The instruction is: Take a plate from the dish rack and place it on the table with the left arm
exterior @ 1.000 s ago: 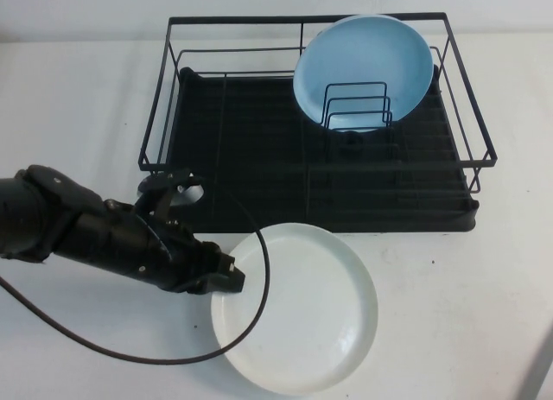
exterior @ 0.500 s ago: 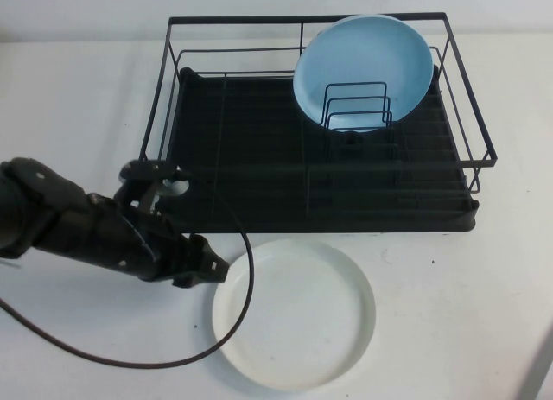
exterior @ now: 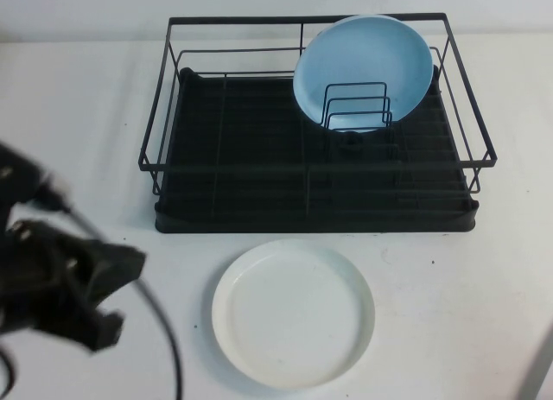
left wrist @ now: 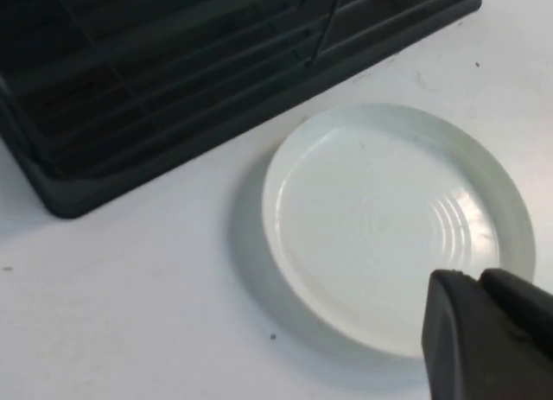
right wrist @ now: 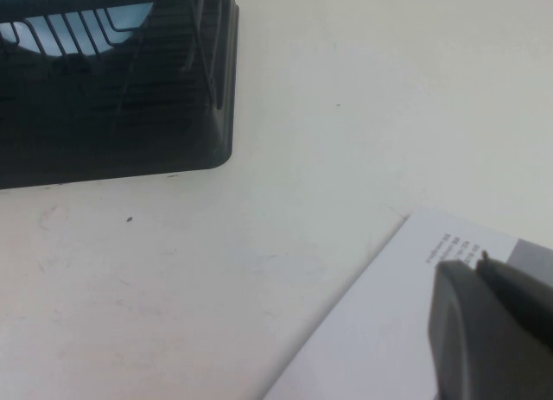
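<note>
The white plate (exterior: 294,314) lies flat on the table (exterior: 449,279), just in front of the black dish rack (exterior: 315,212). My left gripper (exterior: 121,283) is a blurred dark shape at the left, well clear of the plate. In the left wrist view the left gripper (left wrist: 478,281) is shut and empty, with the plate (left wrist: 389,219) and the rack (left wrist: 130,98) beyond it. My right gripper (right wrist: 478,260) is shut and empty off to the right, over a white sheet.
A light blue plate (exterior: 363,63) leans upright against wire dividers at the rack's back right. A black cable (exterior: 168,348) trails from the left arm. A white printed sheet (right wrist: 380,331) lies under the right gripper, right of the rack (right wrist: 112,89).
My left gripper has let go of the white plate's left rim and pulled back to the left. The plate now rests flat on the table.
</note>
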`<state>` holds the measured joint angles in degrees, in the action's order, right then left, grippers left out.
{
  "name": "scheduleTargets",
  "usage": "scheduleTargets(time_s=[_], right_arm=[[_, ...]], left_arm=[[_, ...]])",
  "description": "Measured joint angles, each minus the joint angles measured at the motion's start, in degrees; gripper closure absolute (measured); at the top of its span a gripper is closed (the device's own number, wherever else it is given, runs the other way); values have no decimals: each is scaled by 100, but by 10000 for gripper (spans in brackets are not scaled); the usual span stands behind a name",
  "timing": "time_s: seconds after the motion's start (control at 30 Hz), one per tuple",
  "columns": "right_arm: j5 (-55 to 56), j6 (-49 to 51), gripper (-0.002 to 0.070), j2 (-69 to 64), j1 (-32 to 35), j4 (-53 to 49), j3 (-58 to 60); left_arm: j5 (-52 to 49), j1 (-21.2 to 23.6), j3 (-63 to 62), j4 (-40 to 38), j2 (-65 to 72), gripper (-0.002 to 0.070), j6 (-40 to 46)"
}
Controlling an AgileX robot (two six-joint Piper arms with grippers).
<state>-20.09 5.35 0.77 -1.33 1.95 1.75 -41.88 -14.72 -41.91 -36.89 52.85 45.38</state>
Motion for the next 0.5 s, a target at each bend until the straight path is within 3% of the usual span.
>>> scheduleTargets(time_s=[0.1, 0.33, 0.5], right_arm=[[0, 0, 694, 0, 0, 0, 0], [0, 0, 694, 0, 0, 0, 0], [0, 0, 694, 0, 0, 0, 0]], left_arm=[[-112, -9, 192, 693, -1079, 675, -522], [-883, -9, 236, 2355, -3164, 675, -2725], [-793, -9, 520, 2803, -4081, 676, -3079]])
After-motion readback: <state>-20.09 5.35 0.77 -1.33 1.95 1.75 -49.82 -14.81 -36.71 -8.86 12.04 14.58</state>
